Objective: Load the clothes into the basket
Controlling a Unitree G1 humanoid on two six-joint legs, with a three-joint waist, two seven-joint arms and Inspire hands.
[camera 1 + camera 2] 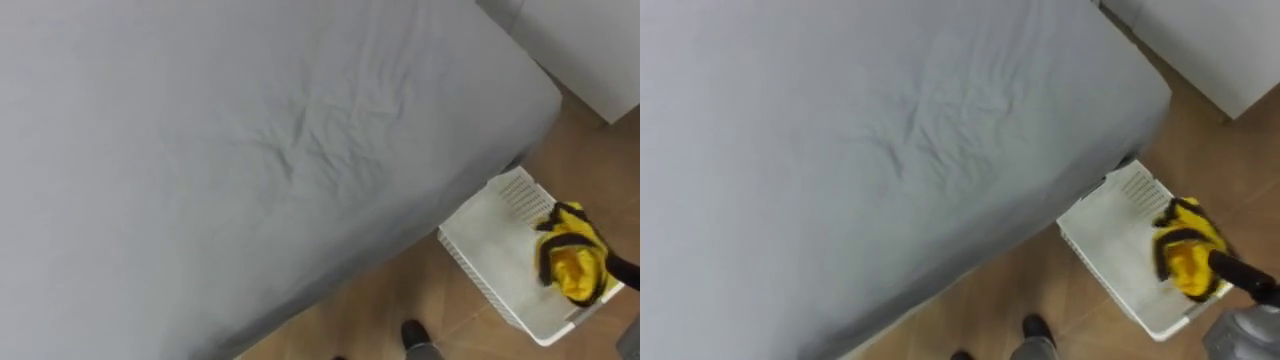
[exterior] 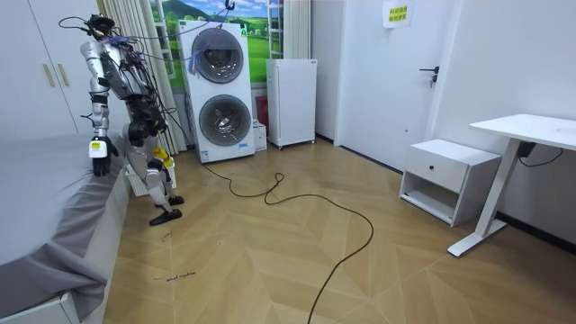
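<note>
**Clothes over the basket**

Clothes, yellow and black, hang over the white basket on the floor by the bed corner. The cloth covers the right hand, so I cannot tell its grip. The left hand hangs by the bed, too small to read. Best to go low over the middle, then let go. The bunch is longest from top to bottom of the eye views, a bit tilted.

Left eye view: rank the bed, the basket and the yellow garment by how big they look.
1. The bed, by far the largest.
2. The white basket.
3. The yellow garment, clearly the smallest, covering part of the basket.
</note>
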